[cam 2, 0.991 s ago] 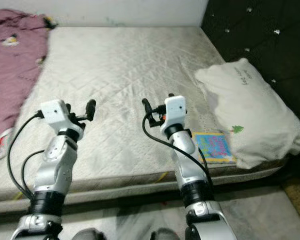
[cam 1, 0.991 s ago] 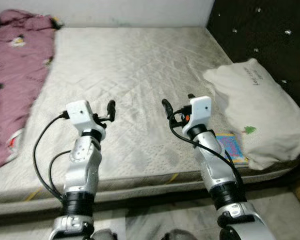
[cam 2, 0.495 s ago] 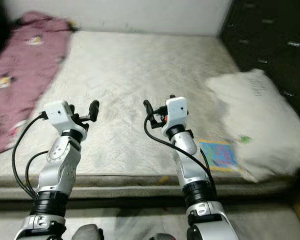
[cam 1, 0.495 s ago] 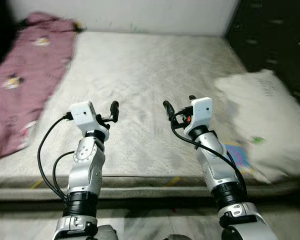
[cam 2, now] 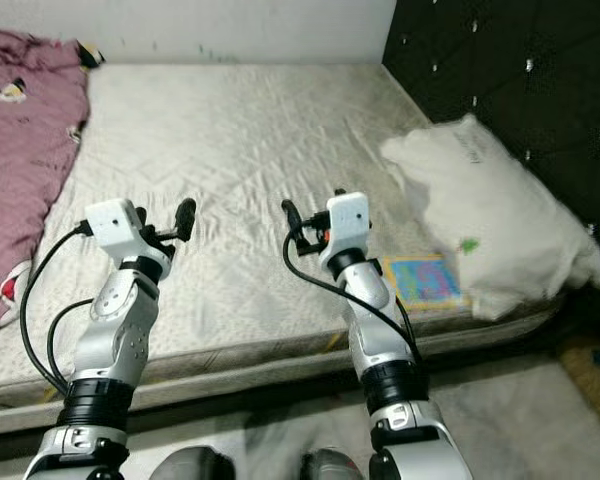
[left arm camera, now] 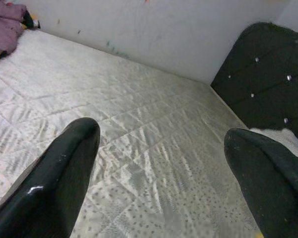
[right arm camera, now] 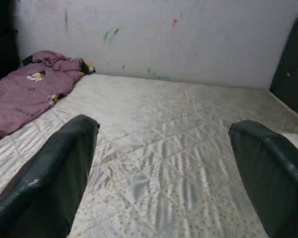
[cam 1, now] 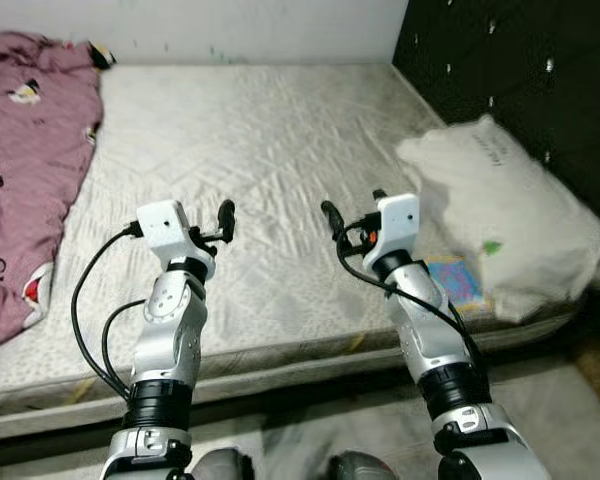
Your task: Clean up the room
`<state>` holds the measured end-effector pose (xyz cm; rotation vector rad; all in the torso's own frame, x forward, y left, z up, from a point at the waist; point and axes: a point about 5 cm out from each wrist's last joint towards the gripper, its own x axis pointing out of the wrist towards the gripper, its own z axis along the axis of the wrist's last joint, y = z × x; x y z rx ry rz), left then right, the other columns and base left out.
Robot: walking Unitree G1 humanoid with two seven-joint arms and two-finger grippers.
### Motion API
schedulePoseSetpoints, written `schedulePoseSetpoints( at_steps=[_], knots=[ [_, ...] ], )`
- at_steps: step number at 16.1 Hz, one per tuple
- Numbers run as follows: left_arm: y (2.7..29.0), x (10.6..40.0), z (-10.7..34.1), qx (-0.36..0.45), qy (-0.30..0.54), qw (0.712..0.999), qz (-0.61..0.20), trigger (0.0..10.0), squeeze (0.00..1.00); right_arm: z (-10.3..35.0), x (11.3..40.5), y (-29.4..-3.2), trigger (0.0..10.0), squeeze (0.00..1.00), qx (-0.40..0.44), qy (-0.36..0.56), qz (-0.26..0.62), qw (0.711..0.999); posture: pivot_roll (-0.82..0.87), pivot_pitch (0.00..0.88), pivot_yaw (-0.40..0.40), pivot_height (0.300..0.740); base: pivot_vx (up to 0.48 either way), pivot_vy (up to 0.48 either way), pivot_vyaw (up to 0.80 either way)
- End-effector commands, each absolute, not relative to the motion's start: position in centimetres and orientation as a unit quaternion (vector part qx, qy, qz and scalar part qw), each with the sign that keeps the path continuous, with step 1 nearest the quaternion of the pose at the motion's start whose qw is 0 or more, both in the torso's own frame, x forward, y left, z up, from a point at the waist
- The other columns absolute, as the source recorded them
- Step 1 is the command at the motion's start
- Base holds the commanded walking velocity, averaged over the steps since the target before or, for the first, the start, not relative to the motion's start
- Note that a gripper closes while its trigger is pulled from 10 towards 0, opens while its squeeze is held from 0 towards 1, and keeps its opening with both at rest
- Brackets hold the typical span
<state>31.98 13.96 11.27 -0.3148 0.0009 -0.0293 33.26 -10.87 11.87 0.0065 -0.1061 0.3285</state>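
Robot stands at near edge of a bare quilted mattress (cam 1: 270, 150), both arms raised over it. L gripper (cam 1: 224, 216) hovers above mattress, near-left of centre, fingers spread wide per wrist view (left arm camera: 64, 173), holding nothing. R gripper (cam 1: 352, 215) hovers just right of centre, fingers also apart (right arm camera: 54, 168), nothing between them. Grippers level w/ each other, well apart, neither touching the bed.

Pink blanket (cam 1: 25, 170) w/ cartoon prints lies crumpled along far-left side of mattress, running from far corner toward near edge. White pillow (cam 1: 500, 235) sits at right side against the dark tufted headboard (cam 1: 520, 70). Colourful book (cam 1: 458, 285) lies flat on mattress near right edge, partly tucked under pillow's near end, just right of R arm. White wall (cam 1: 230, 25) at far side w/ small paint marks. Grey floor (cam 1: 310, 440) below bed edge, blurry.
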Motion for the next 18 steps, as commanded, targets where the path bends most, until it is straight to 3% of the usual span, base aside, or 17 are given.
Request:
schedulePoseSetpoints(
  at_steps=[1,18],
  knots=[
    [13.21,31.99,11.37,-0.161,0.002,0.987,-0.026,10.0,0.0,11.82,33.37,-11.76,10.0,0.0,0.0,-0.049,0.15,0.987,-0.01,0.0,-0.046,0.74,0.0,0.469,0.0],
    [13.23,32.08,11.3,-0.168,0.005,0.986,-0.019,10.0,0.0,11.79,33.51,-11.87,10.0,0.0,0.003,-0.046,0.151,0.988,-0.01,0.004,-0.05,0.74,0.0,0.469,0.0]
  ],
)
